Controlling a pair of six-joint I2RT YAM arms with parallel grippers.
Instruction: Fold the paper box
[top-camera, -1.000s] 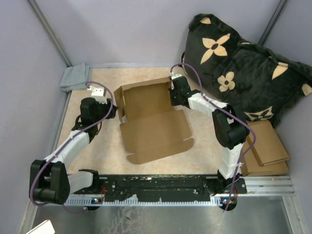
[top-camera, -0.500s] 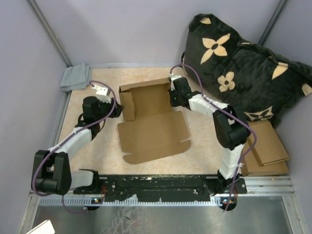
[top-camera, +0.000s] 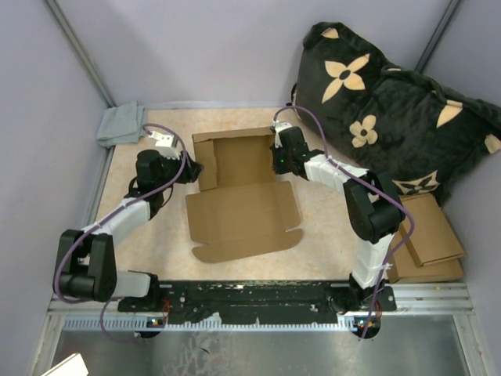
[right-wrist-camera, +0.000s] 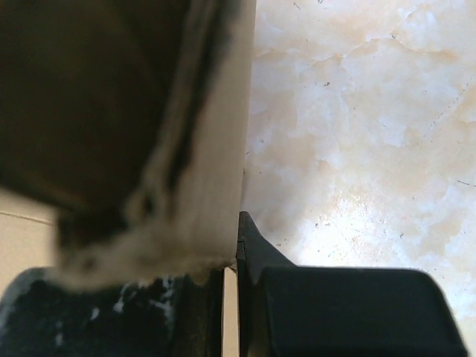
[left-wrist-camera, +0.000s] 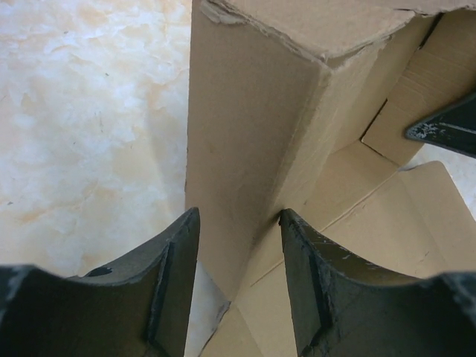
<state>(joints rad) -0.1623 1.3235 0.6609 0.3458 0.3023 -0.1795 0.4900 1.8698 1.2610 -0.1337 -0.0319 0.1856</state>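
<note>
Plain brown die-cut cardboard paper box (top-camera: 239, 215) sits mid-surface between the two pincers, half formed: back tray part has walls up, and the big front panel with rounded tabs lies flat on the beige marbled surface (top-camera: 156, 235), on the near side of both pincers. Left pincer (top-camera: 193, 168) is about half open and straddles the upright left side wall (left-wrist-camera: 245, 149), one finger on the outer face and one on the inner. The pads are still closing and don't pinch the card yet. It is likely placed so to stop that wall dropping back outward. Right pincer (top-camera: 277, 160) is closed tight on the right side wall, with a thin edge of card showing between its fingertips in the wrist view (right-wrist-camera: 230, 297). That grip probably pins the opposite wall vertical and stops the box sliding while the left side is worked. Tray floor lies between the pincers. Judgement: mid-task, side walls raised and braced, front panel not yet folded over or tucked. Risk: a wall springs flat if either pincer moves away.
</note>
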